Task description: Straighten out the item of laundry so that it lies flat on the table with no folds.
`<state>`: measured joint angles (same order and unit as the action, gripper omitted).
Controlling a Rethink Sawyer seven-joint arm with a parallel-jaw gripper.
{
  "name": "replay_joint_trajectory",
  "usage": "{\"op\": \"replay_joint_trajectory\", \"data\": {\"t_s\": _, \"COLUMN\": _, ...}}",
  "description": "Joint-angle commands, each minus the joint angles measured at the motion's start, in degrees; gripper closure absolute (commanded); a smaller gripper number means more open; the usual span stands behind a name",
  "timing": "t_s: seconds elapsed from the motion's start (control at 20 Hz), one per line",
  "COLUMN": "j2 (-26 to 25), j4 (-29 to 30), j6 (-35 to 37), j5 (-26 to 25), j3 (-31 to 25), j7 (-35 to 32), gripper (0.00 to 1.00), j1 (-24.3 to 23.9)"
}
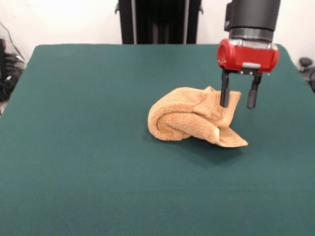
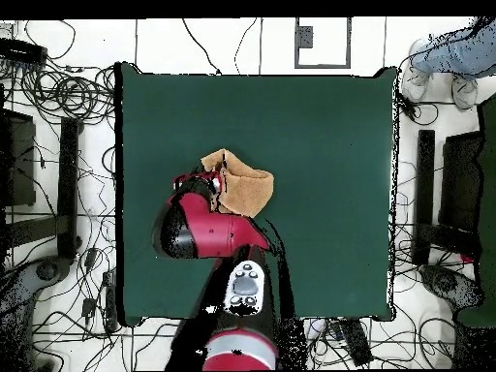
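Towel (image 1: 189, 120): bunched in a rolled heap near the middle of the table (image 1: 88, 162), one flat corner protruding toward the camera in the front view. Tool (image 1: 238, 98): spread, one finger (image 1: 225, 93) overlapping the heap's far edge, the other clear of the cloth; contact or mere overlap not determinable. Risk: closing on several layers at once, lifting the whole roll instead of one edge, leaving folds intact; dragging, shifting the heap without opening it. Hidden: woven bands, tag, inner fold layout; overhead, arm covering the towel's near side.

Looped, matt terry towel (image 1: 189, 119) beside the glossy red plastic end effector (image 1: 238, 104); worktop (image 1: 88, 147) matt, felt-like cloth.
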<state>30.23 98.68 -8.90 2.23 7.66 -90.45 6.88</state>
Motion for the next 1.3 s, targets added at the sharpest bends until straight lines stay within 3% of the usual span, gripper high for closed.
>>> {"op": "replay_joint_trajectory", "data": {"t_s": 0.05, "j2": -1.0, "j4": 2.7, "j6": 3.7, "j5": -2.2, "j3": -13.5, "j7": -10.3, "gripper": 0.00, "j1": -2.2}}
{"op": "replay_joint_trajectory", "data": {"t_s": 0.25, "j2": -1.1, "j4": 2.9, "j6": 9.5, "j5": 0.0, "j3": -13.1, "j7": -9.3, "gripper": 0.00, "j1": -1.6}}
{"op": "replay_joint_trajectory", "data": {"t_s": 0.5, "j2": -0.9, "j4": 0.6, "j6": 21.8, "j5": 3.6, "j3": -7.4, "j7": -8.9, "gripper": 0.00, "j1": 2.9}}
{"op": "replay_joint_trajectory", "data": {"t_s": 0.85, "j2": -1.8, "j4": -1.7, "j6": 33.6, "j5": 3.2, "j3": -2.3, "j7": -10.5, "gripper": 0.00, "j1": 6.8}}
{"op": "replay_joint_trajectory", "data": {"t_s": 1.1, "j2": -1.3, "j4": -0.1, "j6": 33.7, "j5": 2.0, "j3": -1.7, "j7": -11.7, "gripper": 0.00, "j1": 7.6}}
{"op": "replay_joint_trajectory", "data": {"t_s": 1.3, "j2": -1.2, "j4": -1.5, "j6": 31.0, "j5": 0.7, "j3": 2.0, "j7": -13.1, "gripper": 0.00, "j1": 10.6}}
